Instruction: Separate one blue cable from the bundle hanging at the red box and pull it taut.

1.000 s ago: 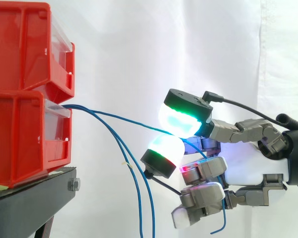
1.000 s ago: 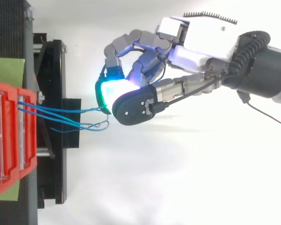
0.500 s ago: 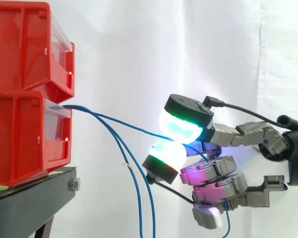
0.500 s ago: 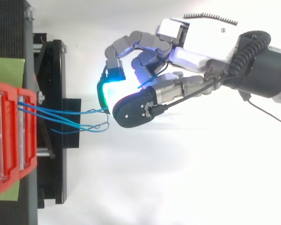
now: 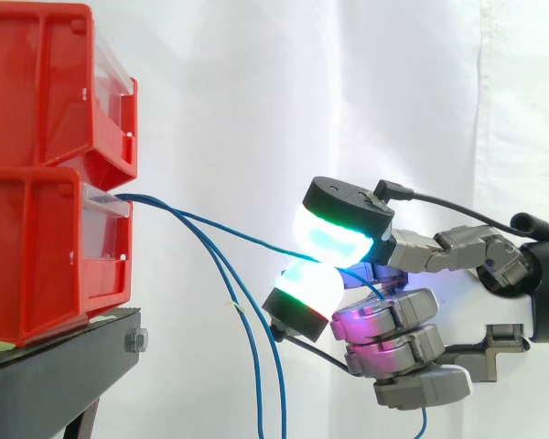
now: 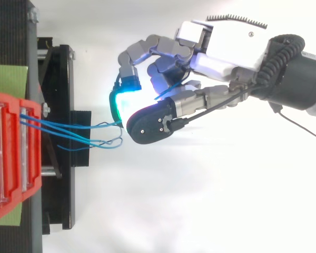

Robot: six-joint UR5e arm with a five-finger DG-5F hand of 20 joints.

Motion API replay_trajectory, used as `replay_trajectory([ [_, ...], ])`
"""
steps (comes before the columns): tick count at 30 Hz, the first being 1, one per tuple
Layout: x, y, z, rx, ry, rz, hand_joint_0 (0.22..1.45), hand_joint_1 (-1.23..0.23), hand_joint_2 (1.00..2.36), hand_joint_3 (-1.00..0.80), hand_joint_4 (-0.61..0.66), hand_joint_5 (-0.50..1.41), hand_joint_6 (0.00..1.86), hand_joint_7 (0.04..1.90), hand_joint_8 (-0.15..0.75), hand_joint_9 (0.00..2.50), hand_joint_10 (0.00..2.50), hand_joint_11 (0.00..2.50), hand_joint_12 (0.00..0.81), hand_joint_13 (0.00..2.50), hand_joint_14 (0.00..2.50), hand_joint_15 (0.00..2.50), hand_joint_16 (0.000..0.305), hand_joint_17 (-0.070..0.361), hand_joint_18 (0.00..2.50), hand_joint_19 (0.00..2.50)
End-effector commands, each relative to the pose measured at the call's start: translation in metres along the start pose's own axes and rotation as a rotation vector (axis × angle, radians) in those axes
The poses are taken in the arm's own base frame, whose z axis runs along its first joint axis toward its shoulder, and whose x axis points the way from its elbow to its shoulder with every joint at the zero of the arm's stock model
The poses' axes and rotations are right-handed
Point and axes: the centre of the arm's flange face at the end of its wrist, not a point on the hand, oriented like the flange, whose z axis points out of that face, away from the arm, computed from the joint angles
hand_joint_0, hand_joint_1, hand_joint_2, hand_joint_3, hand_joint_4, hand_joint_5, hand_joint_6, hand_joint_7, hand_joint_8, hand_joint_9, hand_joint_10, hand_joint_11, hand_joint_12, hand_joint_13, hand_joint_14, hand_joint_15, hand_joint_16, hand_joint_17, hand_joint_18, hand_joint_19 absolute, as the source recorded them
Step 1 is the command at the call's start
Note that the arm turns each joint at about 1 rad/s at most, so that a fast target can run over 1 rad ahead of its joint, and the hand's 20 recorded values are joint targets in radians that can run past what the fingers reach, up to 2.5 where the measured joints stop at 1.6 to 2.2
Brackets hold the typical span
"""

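One blue cable (image 5: 242,232) leaves the lower red box (image 5: 46,256) and slopes toward four o'clock into the hand (image 6: 221,52). Two glowing fingertips (image 5: 339,233) pinch it from twelve and six o'clock. The other cables (image 5: 282,393) hang toward six o'clock, apart from the fingers.

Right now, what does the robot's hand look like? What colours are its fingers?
The hand has a white shell on its back and grey metal fingers built from chunky links. The fingertips are thick, rounded pads with black backs, and they glow white, cyan and green. Some of the lower fingers shine purple. The wrist behind the hand is black.
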Motion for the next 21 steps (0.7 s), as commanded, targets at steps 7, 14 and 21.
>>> replay_trajectory([
  [7,-0.0004,0.0000,0.0001,0.000,-0.001,0.000,0.79,-0.73,1.00,-0.48,0.05,-0.20,0.97,1.37,0.250,0.69,2.18,1.25,0.276,0.73,2.50,1.73,0.021,0.047,1.38,1.93],
  [14,0.0007,0.0001,-0.0001,0.000,0.001,0.000,0.79,-0.73,1.00,-0.47,0.06,-0.20,0.97,1.38,0.250,0.69,2.19,1.27,0.279,0.74,2.50,1.72,0.021,0.047,1.38,1.92],
  [21,-0.0004,0.0000,0.0001,0.000,-0.001,0.000,0.79,-0.73,1.00,-0.46,0.07,-0.20,0.97,1.39,0.252,0.70,2.20,1.27,0.284,0.75,2.50,1.73,0.020,0.045,1.39,1.92],
])
